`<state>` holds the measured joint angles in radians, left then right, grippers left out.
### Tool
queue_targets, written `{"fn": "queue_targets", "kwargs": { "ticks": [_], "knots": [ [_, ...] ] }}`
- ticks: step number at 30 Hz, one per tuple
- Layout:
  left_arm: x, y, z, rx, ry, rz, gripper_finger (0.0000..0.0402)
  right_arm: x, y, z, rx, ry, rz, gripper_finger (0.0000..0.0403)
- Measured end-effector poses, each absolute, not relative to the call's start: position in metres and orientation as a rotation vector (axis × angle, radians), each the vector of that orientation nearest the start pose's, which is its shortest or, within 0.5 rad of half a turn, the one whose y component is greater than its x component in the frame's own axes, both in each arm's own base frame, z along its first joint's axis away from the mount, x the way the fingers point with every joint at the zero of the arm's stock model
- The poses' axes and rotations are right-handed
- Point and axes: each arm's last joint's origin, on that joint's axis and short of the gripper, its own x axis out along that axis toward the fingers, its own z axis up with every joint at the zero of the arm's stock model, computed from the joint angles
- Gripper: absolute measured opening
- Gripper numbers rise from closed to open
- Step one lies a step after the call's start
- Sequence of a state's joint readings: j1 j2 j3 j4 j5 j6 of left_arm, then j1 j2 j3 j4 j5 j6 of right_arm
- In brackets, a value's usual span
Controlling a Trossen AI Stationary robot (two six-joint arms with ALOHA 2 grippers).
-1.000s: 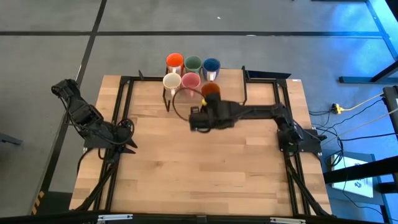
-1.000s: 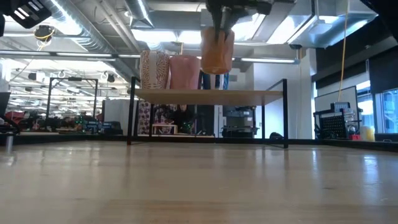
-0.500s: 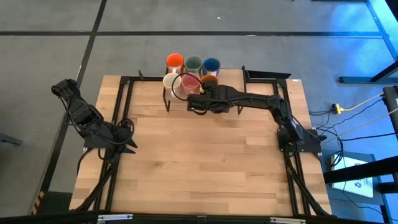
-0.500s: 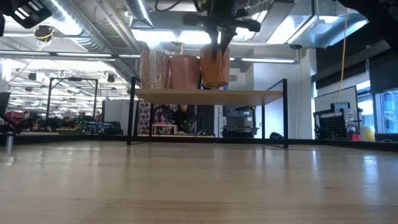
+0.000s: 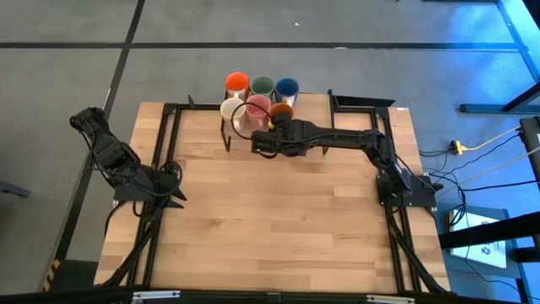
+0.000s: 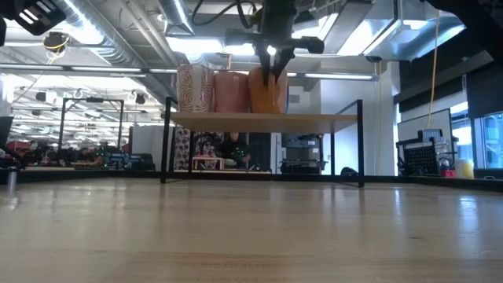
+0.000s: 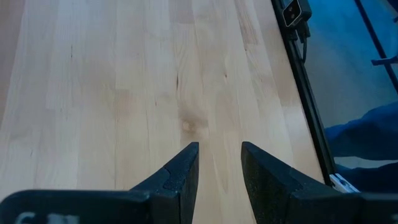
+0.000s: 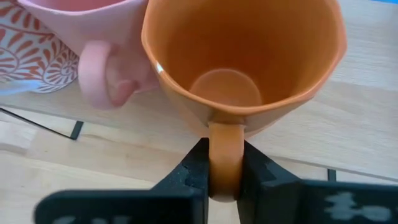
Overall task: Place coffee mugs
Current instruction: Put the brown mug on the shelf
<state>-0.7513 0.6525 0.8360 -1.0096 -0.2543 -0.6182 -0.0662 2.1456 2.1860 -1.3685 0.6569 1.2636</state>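
Observation:
Six mugs stand in two rows on a raised shelf (image 6: 314, 119) at the table's far edge. Red-orange (image 5: 236, 83), green (image 5: 262, 85) and dark blue (image 5: 287, 87) make the far row. Cream-white patterned (image 5: 232, 109), pink (image 5: 257, 105) and orange (image 5: 281, 111) make the near row. The orange mug (image 6: 266, 92) sits beside the pink one (image 6: 232, 90), its base at shelf level. My right gripper (image 8: 224, 171) is shut on the orange mug. My left gripper (image 7: 219, 165) waits open over the table's left side (image 5: 173, 190). My right gripper pinches the orange mug's handle (image 8: 224, 146) between its two fingers, one on each flat side of the loop. The fingers come from the near side, slanting down from above. The mug stands upright with its base on the shelf (image 6: 266, 112), its handle toward the near edge.
The shelf stands on thin black legs (image 6: 165, 149) above the tabletop. The pink mug's handle (image 8: 99, 74) sits close beside the orange mug. Black frame rails (image 5: 169, 143) run along both sides of the table. Bare wood (image 5: 270, 228) spreads over the middle and near part.
My right gripper carried the orange mug toward the far edge and down. The mug hung clear above the shelf a second ago. Now it stands on the shelf beside the pink mug. The gripper stayed shut on the handle.

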Motion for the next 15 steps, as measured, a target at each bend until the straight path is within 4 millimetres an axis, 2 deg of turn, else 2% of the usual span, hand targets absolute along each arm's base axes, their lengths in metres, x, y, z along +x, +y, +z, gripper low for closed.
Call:
{"fn": "queue_targets", "kwargs": {
  "ticks": [11,15],
  "knots": [
    [0.082,-0.066,0.297,-0.177,0.834,-0.223,0.0115,0.426,-0.046,0.307,0.616,0.684,-1.280,0.0126],
    [0.082,-0.066,0.297,-0.175,0.834,-0.224,0.0115,0.420,-0.043,0.317,0.624,0.692,-1.249,0.0167]
  ]
}}
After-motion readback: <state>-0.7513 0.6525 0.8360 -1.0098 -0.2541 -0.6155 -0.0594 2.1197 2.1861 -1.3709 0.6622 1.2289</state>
